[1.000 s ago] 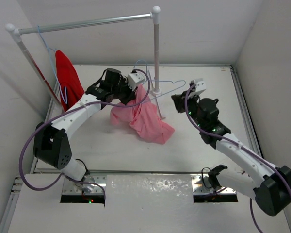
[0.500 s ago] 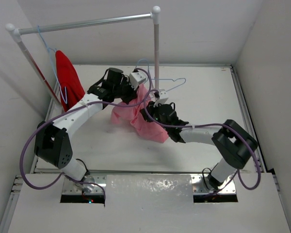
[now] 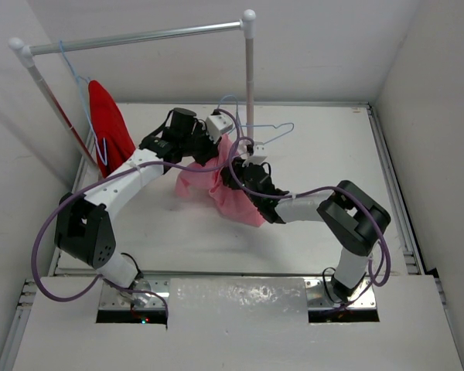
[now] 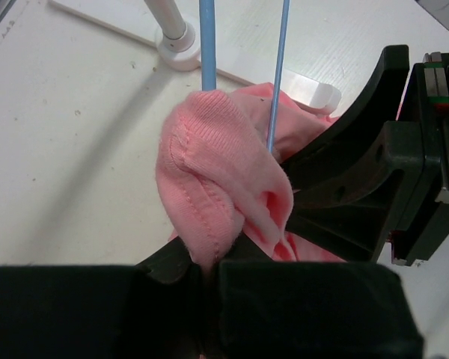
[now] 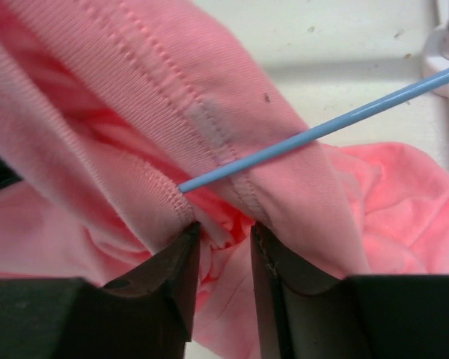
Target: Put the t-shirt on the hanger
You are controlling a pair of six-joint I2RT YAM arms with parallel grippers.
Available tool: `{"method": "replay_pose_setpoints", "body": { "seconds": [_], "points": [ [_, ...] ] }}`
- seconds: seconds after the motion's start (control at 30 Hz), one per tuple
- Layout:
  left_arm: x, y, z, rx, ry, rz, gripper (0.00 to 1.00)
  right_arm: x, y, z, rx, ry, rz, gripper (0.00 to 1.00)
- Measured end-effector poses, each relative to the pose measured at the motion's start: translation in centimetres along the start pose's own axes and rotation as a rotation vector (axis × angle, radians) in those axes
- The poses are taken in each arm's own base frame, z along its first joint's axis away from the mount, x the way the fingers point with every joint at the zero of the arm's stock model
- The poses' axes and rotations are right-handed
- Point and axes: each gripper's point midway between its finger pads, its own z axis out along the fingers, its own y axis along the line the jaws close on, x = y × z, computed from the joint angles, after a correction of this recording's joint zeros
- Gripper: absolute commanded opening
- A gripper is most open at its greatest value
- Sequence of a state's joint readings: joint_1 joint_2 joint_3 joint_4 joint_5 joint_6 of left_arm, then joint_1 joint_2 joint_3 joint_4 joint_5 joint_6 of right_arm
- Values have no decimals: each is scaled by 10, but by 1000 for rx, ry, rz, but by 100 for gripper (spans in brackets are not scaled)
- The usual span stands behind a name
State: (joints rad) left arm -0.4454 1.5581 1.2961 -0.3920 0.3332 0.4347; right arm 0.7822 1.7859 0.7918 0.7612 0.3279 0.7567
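The right gripper (image 5: 223,250) has been brought across to the shirt (image 3: 240,202), a fold loose between its fingers. Another fold is clamped by the left gripper (image 4: 207,273). The hanger (image 5: 322,128) is threaded into the raised shirt, beside the post (image 3: 249,85).

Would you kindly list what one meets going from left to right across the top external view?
rack's left post → red garment → pink t-shirt → free end of the light-blue hanger → right arm's elbow
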Motion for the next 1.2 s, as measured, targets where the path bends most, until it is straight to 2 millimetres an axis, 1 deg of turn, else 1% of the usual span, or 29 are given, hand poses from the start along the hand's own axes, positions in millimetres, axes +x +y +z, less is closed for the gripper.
{"method": "replay_pose_setpoints", "body": {
  "seconds": [0.07,0.1,0.2,0.3,0.37,0.43,0.47,0.5,0.53,0.6,0.67,0.8,0.87,0.93,1.0,1.2],
  "points": [
    [0,0,0,3,-1,0,0,-1,-5,1,25,-14,13,42],
    [0,-1,0,4,-1,0,0,-1,-7,2,35,-18,16,44],
    [0,-1,0,6,-1,0,0,5,-15,5,66,-16,21,44],
    [0,-1,0,7,0,-1,0,11,-21,6,86,-12,19,37],
    [0,-1,1,8,0,0,0,12,-25,4,94,-14,13,27],
    [1,-2,2,10,2,-1,0,14,-28,1,102,-12,2,20],
    [2,-2,2,12,4,-1,0,15,-31,-1,107,-11,-4,18],
    [3,-2,3,14,7,-3,0,15,-34,-4,113,-9,-12,18],
    [4,-2,4,17,8,-3,0,15,-36,-8,119,-10,-19,19],
    [4,-3,5,22,9,-4,0,13,-41,-16,132,-15,-30,30],
    [4,-3,5,25,8,-4,0,8,-42,-22,136,-19,-47,35],
    [4,-4,6,31,6,-4,0,-2,-40,-27,138,-41,-47,36],
    [4,-5,6,33,5,-4,0,-1,-42,-28,145,-37,-46,37],
    [4,-5,6,35,5,-5,0,4,-44,-27,155,-22,-45,40],
    [4,-5,6,35,6,-5,0,9,-46,-22,163,-12,-39,43],
    [4,-6,6,39,5,-7,0,22,-47,-8,167,2,-12,49]
  ]
}}
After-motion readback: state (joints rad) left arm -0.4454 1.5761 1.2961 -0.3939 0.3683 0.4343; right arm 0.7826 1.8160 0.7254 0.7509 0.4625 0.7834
